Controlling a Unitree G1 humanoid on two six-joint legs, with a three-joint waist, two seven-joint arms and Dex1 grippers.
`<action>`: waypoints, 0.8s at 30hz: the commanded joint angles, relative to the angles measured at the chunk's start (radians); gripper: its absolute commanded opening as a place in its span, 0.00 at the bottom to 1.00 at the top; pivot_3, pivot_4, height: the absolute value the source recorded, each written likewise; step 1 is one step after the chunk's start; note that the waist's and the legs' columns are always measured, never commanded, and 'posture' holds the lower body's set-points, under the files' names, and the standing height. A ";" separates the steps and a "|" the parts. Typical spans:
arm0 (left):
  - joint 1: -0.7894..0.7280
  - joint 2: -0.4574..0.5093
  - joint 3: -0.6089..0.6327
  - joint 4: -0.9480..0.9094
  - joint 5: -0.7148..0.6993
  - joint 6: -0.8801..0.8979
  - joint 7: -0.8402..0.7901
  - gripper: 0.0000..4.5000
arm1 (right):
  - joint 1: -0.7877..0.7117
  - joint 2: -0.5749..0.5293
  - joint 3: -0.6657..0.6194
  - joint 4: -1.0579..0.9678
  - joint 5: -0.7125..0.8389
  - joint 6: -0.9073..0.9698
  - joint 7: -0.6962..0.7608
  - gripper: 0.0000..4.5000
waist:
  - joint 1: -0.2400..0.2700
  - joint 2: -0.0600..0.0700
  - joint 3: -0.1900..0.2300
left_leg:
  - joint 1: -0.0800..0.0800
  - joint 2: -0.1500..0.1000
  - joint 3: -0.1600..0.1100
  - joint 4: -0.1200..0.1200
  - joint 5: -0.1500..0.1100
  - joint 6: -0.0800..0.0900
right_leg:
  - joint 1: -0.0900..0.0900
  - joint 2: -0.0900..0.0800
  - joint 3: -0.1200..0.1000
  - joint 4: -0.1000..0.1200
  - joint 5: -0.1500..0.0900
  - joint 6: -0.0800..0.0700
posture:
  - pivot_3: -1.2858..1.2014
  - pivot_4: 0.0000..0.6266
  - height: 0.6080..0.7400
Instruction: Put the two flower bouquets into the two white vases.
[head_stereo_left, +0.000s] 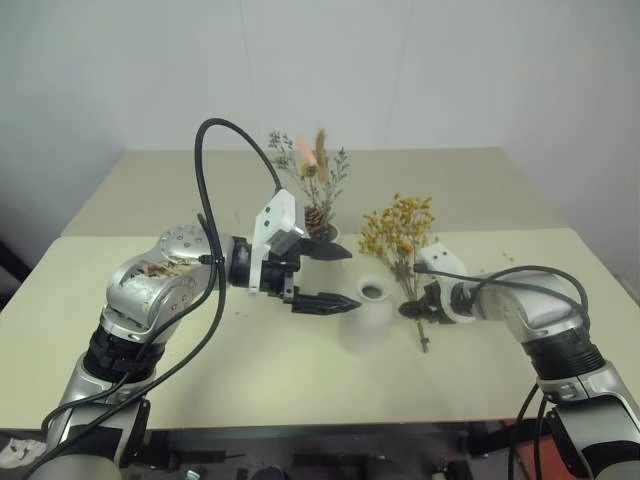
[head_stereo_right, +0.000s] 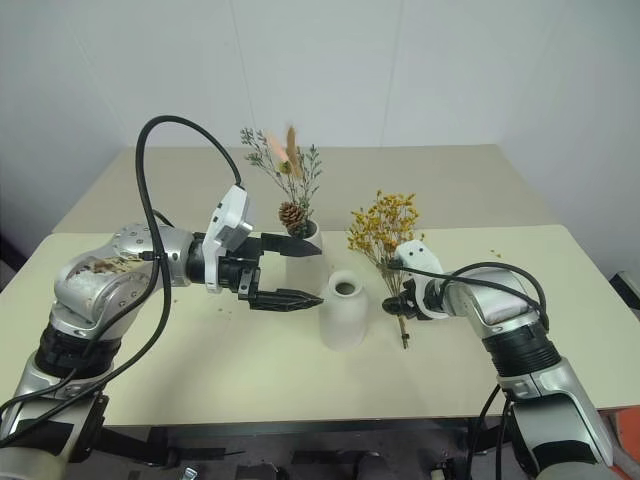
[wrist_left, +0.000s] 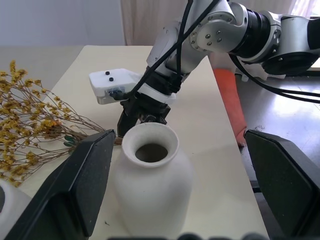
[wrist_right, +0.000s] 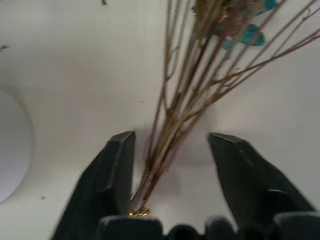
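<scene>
The yellow-orange bouquet (head_stereo_left: 399, 234) lies on the table with its thin brown stems (wrist_right: 170, 115) pointing toward me. My right gripper (wrist_right: 171, 137) is down at the stem ends, its fingers apart on either side of the bundle. The squat white vase (head_stereo_left: 371, 314) stands upright and empty just left of those stems. My left gripper (head_stereo_left: 335, 276) hovers open beside this vase, one finger (wrist_left: 90, 175) on each side of it in the left wrist view. Behind it, the taller white vase (head_stereo_right: 306, 256) holds the mixed bouquet (head_stereo_right: 286, 178) with its pinecone.
The beige table (head_stereo_left: 250, 370) has a second table (head_stereo_left: 170, 180) pushed against its far edge, with a white wall behind. Small crumbs of dried flower lie scattered around the vases. An orange object (wrist_left: 231, 102) sits on the floor beyond the table's right side.
</scene>
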 joint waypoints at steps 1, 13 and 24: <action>-0.029 0.010 0.013 -0.027 -0.007 0.033 0.026 1.00 | 0.006 0.014 0.023 0.029 -0.039 -0.021 0.008 0.31 | -0.001 0.000 0.000 | 0.001 0.000 0.000 0.000 0.000 0.000 | 0.000 0.000 0.000 0.000 0.000 0.000 | 0.52 0.24 1.00; -0.022 0.023 0.014 -0.014 0.011 0.053 0.063 1.00 | -0.053 0.183 -0.498 -0.038 -0.035 -0.167 -0.248 0.00 | 0.006 0.000 0.000 | -0.002 0.000 0.000 0.000 0.000 0.000 | -0.002 -0.001 0.000 0.000 0.000 0.000 | 0.52 0.24 1.00; -0.039 0.015 -0.021 0.020 0.055 0.012 0.037 1.00 | -0.008 0.363 -0.615 -0.426 0.252 -0.445 -0.158 0.00 | 0.003 0.001 0.000 | -0.002 0.000 0.000 0.000 0.000 0.000 | -0.002 0.000 0.001 0.000 0.000 0.000 | 0.52 0.24 1.00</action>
